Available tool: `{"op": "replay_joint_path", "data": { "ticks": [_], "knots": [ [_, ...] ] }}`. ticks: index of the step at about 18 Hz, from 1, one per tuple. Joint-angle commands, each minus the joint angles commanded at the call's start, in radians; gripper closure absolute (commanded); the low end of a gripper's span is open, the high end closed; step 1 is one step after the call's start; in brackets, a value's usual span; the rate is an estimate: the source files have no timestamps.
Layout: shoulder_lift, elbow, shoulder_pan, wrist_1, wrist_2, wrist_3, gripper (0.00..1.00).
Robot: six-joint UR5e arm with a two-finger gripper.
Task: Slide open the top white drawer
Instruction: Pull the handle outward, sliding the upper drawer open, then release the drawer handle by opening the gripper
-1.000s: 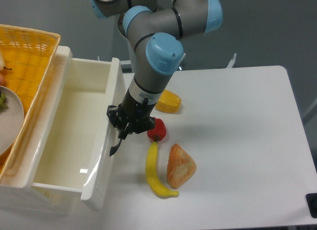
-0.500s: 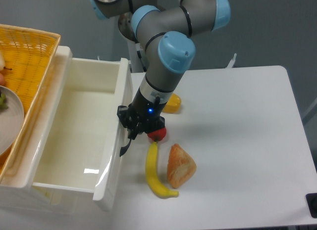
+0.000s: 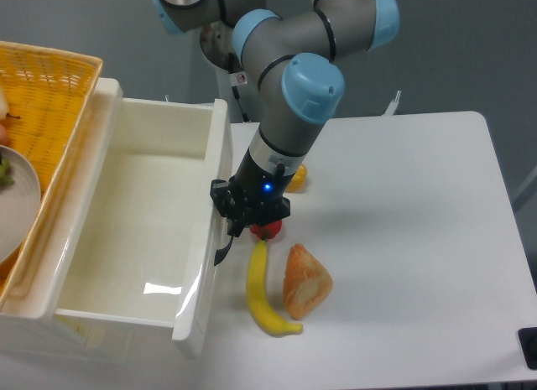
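1. My tool (image 3: pixel 232 231) sits at the front panel of the glossy cream-white plastic top drawer (image 3: pixel 126 231), right at its curved black handle (image 3: pixel 222 252). The fingers are partly visible below the wrist and set nearly closed, but I can't tell whether they are clamped on the handle.
2. The drawer is pulled well out of the cabinet. Its deep rectangular tray lies to the left of my tool and its interior is visible. Its front panel runs diagonally past my tool, from upper right to lower left.
3. The handle tip pokes out just below my tool, against the panel.
4. A small red fruit-like object (image 3: pixel 267 230) is just right of my tool, partly covered by my wrist.
5. A yellow banana (image 3: pixel 262 291) lies on the white table (image 3: pixel 403 239), below and slightly right of my tool, with its top end near the red object.
6. An orange-brown bread wedge (image 3: pixel 305 281) sits just beside the banana, on its right.
7. A yellow-orange block (image 3: pixel 295 177) is above and right of my tool, mostly hidden behind my arm.
8. A woven yellow basket (image 3: pixel 46 88) is far left of my tool, on top of the cabinet. A pale plate (image 3: pixel 18 207) is at the frame's left edge.
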State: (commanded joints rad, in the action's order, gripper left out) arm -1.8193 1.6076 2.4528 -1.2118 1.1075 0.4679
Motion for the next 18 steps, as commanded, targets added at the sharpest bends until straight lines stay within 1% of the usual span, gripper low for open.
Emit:
{"op": "replay_joint_path", "data": {
  "ticks": [4, 7, 14, 18],
  "knots": [
    [0.000, 0.000, 0.008, 0.002, -0.002, 0.000, 0.71],
    [-0.002, 0.000, 0.017, 0.002, 0.000, 0.000, 0.61],
    [-0.009, -0.011, 0.037, 0.003, -0.002, 0.002, 0.58],
    [-0.009, -0.012, 0.040, 0.003, -0.002, 0.002, 0.55]
  ]
}}
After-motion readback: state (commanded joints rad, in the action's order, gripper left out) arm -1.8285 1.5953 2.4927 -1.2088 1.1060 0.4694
